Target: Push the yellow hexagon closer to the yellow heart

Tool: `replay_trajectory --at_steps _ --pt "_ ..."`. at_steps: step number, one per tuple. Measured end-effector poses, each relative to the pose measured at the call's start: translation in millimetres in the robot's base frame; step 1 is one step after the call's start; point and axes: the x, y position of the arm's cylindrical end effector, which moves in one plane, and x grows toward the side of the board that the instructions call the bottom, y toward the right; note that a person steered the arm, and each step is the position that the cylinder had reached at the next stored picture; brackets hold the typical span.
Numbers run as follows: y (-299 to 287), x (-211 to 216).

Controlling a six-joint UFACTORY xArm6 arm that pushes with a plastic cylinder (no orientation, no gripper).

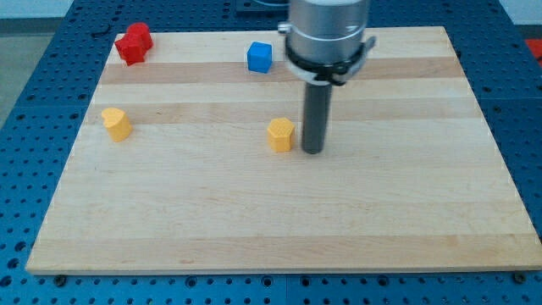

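Observation:
The yellow hexagon (281, 134) stands near the middle of the wooden board. The yellow heart (117, 123) stands far off at the view's left, about level with it. My tip (312, 152) rests on the board just to the right of the hexagon, a small gap or light contact between them; I cannot tell which. The rod hangs straight down from the arm's metal body at the view's top.
A red block (134, 43) sits at the board's top left corner. A blue cube (260, 57) sits at the top, left of the arm. The wooden board (279, 220) lies on a blue perforated table (34, 102).

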Motion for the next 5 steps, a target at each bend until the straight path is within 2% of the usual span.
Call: replay_trajectory --at_steps 2,3,4,5 --pt "-122.2 -38.8" --pt "-127.7 -42.1" --pt "-94.4 -40.5" --pt "-86.3 -43.3"
